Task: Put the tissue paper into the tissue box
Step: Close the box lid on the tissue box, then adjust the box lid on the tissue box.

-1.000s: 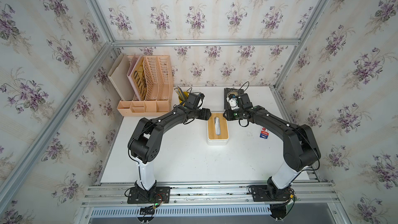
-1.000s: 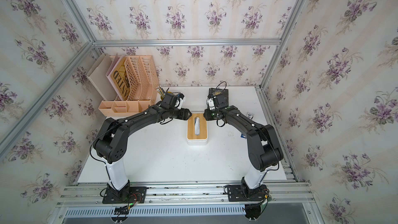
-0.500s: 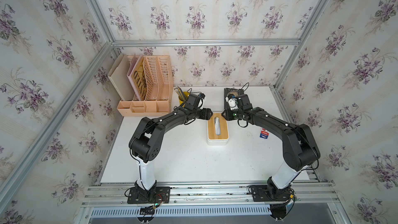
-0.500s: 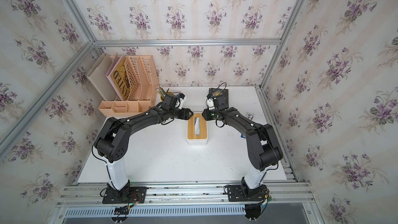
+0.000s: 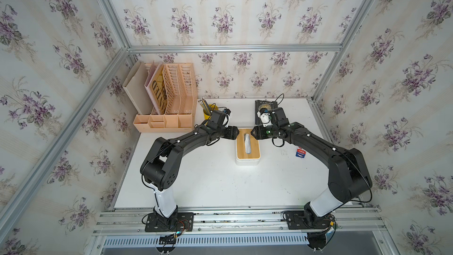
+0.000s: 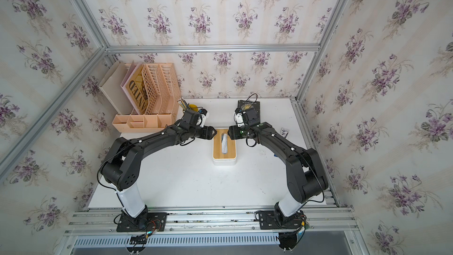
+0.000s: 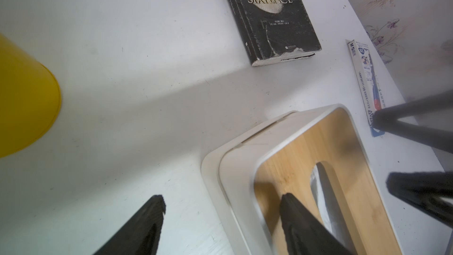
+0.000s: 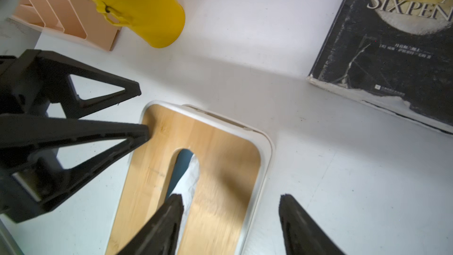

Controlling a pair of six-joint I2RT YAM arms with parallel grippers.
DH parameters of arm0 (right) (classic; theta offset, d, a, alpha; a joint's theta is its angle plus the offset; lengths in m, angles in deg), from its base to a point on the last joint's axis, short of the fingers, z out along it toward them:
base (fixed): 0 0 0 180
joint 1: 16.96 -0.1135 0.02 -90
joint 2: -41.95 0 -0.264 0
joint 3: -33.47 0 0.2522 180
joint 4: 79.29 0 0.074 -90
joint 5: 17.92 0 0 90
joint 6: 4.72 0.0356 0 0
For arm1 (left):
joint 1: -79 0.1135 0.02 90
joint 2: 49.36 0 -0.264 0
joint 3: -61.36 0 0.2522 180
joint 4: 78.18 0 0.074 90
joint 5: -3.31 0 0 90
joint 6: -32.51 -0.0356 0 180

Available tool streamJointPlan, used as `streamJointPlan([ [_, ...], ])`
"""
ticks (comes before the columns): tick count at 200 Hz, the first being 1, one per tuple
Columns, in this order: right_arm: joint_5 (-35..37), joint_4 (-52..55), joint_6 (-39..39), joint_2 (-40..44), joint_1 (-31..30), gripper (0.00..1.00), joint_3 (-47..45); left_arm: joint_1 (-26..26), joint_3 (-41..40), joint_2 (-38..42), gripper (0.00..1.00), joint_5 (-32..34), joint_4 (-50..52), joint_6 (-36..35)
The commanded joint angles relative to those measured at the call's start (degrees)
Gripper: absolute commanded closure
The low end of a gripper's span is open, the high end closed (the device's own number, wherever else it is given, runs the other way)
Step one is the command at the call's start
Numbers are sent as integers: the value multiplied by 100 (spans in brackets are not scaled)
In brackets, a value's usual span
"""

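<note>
The tissue paper (image 5: 247, 143) sits inside the tissue box (image 5: 247, 162), mid-table. Only a white tuft rising through the oblong slot shows in both top views, and the right wrist view adds a sliver of blue beneath it. The pack's body is hidden under the bamboo lid (image 5: 254, 154), so how flat it lies cannot be told.

I judge the tuft light, limp and easy to tear. Any pull should pinch it low, near the slot, and be gentle. The lid looks stiff and is better taken by its white rim.

At the box's far end the 2 grippers face each other. The left gripper (image 7: 223, 198) has its jaws spread, 1 finger over the bamboo and 1 over bare table, holding nothing. Whether that finger touches the lid is unclear. The right gripper (image 8: 231, 197) is likewise spread and empty, with 1 finger above the slot.

Beyond them lie a black book (image 5: 264, 109), a yellow pencil cup (image 5: 208, 111) and a file organizer (image 5: 166, 99). A printed carton (image 5: 301, 153) is partly hidden by the right arm.
</note>
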Motion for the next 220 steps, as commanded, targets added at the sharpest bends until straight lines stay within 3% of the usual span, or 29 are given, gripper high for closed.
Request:
streamJointPlan([
  [1, 223, 425, 223, 142, -166, 27, -142, 8, -60, 84, 21, 74, -79, -173],
  [48, 757, 822, 406, -54, -457, 26, -75, 17, 11, 45, 21, -88, -158, -243],
  [53, 795, 850, 424, -94, -684, 28, -31, 17, 11, 40, 21, -100, -166, -273],
  [102, 1098, 1118, 487, -530, -912, 41, 394, 25, -77, 57, 21, -251, -313, -271],
  [151, 1344, 1459, 522, -682, -1006, 63, 675, 67, -165, 84, 21, -320, -413, -228],
  [196, 1309, 1855, 450, -590, -1014, 74, 1082, 171, -295, 123, 21, -331, -608, -131],
  [220, 1287, 2136, 353, -620, -1012, 75, 1341, 214, -408, 198, 21, -331, -749, -83],
])
